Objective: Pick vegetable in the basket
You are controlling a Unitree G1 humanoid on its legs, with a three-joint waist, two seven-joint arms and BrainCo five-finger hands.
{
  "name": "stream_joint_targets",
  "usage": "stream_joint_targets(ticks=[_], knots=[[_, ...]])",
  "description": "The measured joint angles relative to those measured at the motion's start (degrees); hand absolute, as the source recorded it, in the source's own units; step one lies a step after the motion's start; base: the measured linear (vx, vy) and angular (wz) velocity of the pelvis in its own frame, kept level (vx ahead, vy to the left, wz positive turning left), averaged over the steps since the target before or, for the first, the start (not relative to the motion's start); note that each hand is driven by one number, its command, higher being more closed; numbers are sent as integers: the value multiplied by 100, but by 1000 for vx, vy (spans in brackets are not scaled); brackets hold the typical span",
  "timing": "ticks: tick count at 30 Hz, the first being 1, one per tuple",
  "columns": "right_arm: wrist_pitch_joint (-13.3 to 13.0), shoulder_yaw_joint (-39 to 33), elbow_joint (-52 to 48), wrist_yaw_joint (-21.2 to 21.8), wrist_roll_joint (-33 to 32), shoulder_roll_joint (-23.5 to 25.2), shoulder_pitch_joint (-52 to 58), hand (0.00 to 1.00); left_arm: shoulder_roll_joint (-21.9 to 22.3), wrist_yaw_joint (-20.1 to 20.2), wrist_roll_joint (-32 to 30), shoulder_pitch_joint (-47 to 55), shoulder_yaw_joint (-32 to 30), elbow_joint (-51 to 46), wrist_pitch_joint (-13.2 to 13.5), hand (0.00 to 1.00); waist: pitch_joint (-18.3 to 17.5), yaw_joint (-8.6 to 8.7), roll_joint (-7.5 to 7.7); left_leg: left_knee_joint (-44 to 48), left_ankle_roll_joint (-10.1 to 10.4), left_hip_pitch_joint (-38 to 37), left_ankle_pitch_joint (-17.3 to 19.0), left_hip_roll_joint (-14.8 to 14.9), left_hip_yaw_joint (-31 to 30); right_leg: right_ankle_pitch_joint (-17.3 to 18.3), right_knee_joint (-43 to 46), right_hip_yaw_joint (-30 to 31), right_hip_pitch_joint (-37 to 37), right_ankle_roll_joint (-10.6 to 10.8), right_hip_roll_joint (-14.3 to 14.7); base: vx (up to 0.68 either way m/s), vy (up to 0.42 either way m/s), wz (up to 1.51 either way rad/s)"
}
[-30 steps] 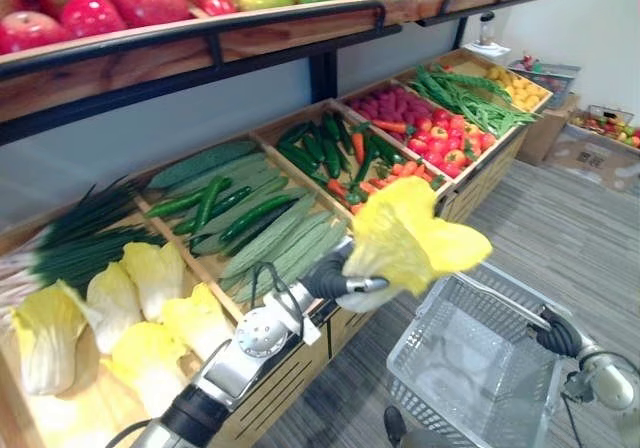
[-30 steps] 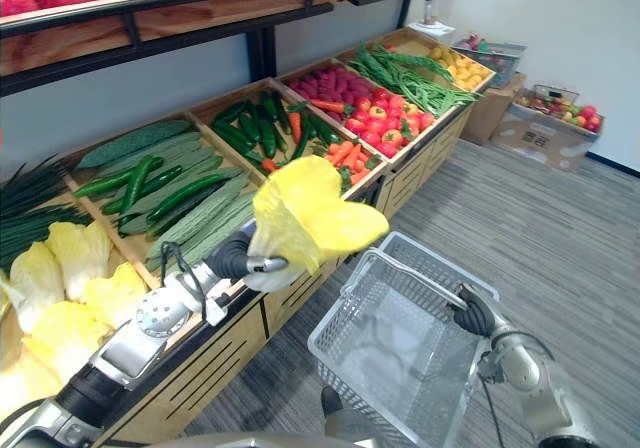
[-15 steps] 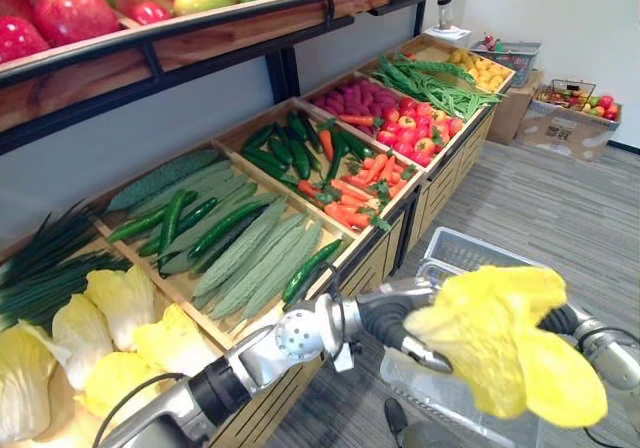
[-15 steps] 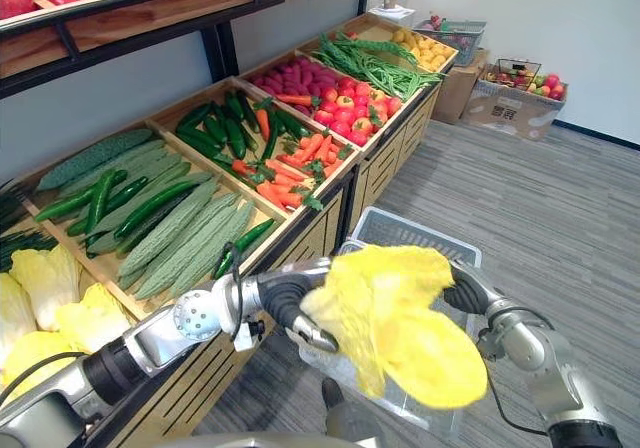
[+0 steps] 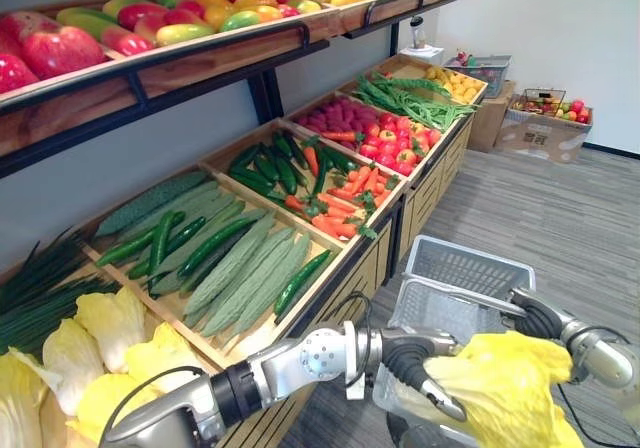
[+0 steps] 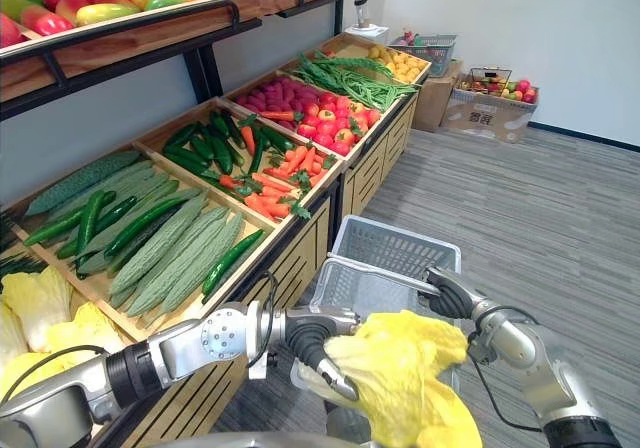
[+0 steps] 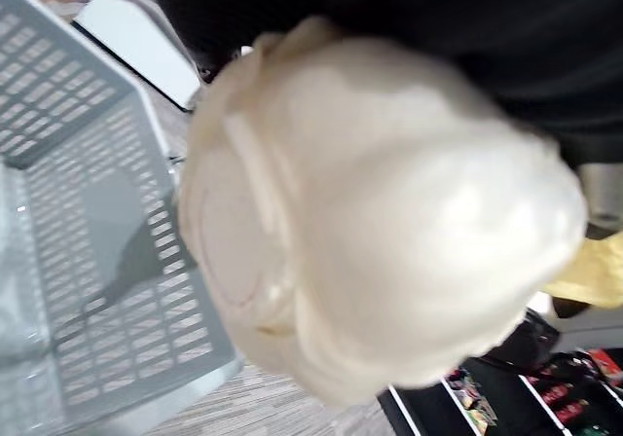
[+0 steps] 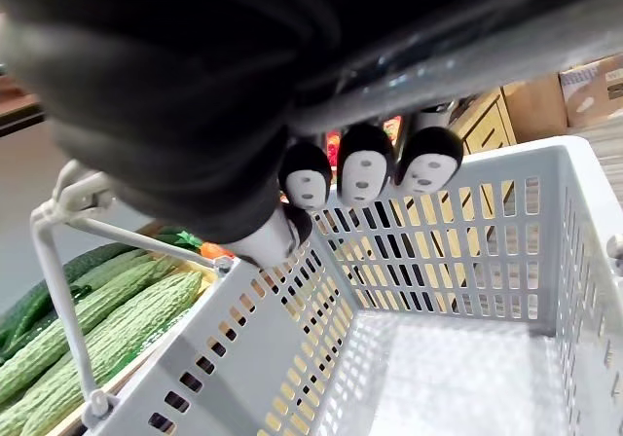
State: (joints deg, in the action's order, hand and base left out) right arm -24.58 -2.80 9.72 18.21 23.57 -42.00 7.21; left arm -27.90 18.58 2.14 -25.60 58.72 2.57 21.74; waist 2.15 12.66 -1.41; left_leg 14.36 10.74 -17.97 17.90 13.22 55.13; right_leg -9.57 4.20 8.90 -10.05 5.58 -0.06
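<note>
First, wooden bins (image 5: 262, 330): left of the basket, stocked with more napa heads (image 5: 112, 320), bitter gourds (image 5: 246, 264) and carrots (image 5: 338, 190).
Left hand (image 6: 318, 352): reaches in from the basket's left, fingers (image 6: 338, 384) clasped round the napa cabbage's pale stem end.
Napa cabbage (image 5: 505, 388): held in the air over the basket's near end. Its long axis lies roughly crosswise to the basket, with the stem end pointing at the left hand. The yellow leaf tips point to the robot's right and droop downward. Whether the leaves brush the basket's rim cannot be told.
Basket (image 6: 395, 243): grey plastic mesh, just beside the bins.
Handle (image 5: 470, 295): raised above the basket's rim.
Right hand (image 5: 536, 318): at the basket's right side, fingers (image 8: 365, 175) curled round the handle.
</note>
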Motion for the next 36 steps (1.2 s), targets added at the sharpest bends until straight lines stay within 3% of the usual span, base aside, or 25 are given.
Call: stream_joint_targets(ticks=[10,16,20,27,28,36], knots=[[-245,152,-65,247,0,-6,-244,100,785,-296,-346,24,-27,1447,-358,100,-14,145,-17,14,52,-47,33,40,237,46,-12,103,-66,-81,90,6,12,-8],[-351,181,-106,367,0,-6,-344,100,968,-529,-570,71,-84,1975,-381,100,-39,168,-55,-27,52,-127,32,28,370,23,-7,188,-64,-45,151,12,25,-10],[-379,321,-238,491,0,-6,-417,100,1142,-611,-892,84,-129,2285,-408,100,2,238,7,-53,56,-157,35,2,405,20,-3,240,-66,-42,162,-6,10,-4],[-425,343,-240,637,-2,29,-493,100,1547,-718,-1079,121,-338,2941,-615,100,9,314,6,-135,59,-228,28,-92,526,4,2,368,-84,-17,178,-9,18,-8],[-424,342,-240,685,-12,30,-500,100,1614,-739,-1226,121,-380,3064,-618,0,10,325,5,-143,59,-231,28,-105,530,-1,2,382,-86,-10,178,-7,24,-6],[-416,347,-235,865,-16,105,-613,100,1974,-1389,-1880,204,-846,3568,-796,0,90,449,-5,-280,23,-228,-14,-257,536,-33,2,478,-150,35,128,-5,31,-4]])
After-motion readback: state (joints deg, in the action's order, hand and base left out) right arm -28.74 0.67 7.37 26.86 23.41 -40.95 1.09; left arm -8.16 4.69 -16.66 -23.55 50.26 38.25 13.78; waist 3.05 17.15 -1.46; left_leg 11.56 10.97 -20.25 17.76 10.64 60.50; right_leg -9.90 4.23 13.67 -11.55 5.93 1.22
